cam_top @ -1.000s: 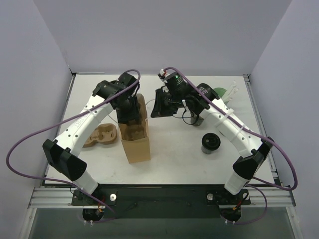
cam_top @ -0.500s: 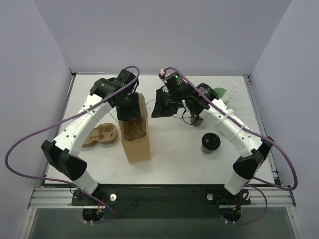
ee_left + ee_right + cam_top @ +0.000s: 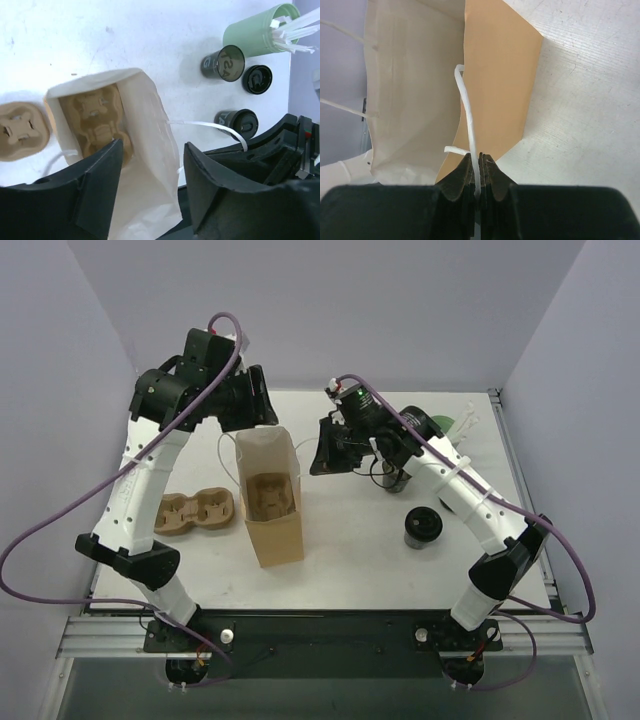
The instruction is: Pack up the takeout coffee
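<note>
A likely light, crushable coffee cup (image 3: 418, 538), near right: hold below the lid (image 3: 423, 523); right gripper (image 3: 476, 162) clamps bag handle (image 3: 465, 100), left gripper (image 3: 152, 147) gapes empty.

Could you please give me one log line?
left tool open above bag; right tool shut on handle; tray in bag; coffee on table

Left hand (image 3: 152, 150) lifted from bag (image 3: 278, 540), opening wider

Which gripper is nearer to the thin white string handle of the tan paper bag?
Right. The right gripper is shut on the thin white string handle; the left gripper hovers open above the tan paper bag, apart from that handle.
</note>
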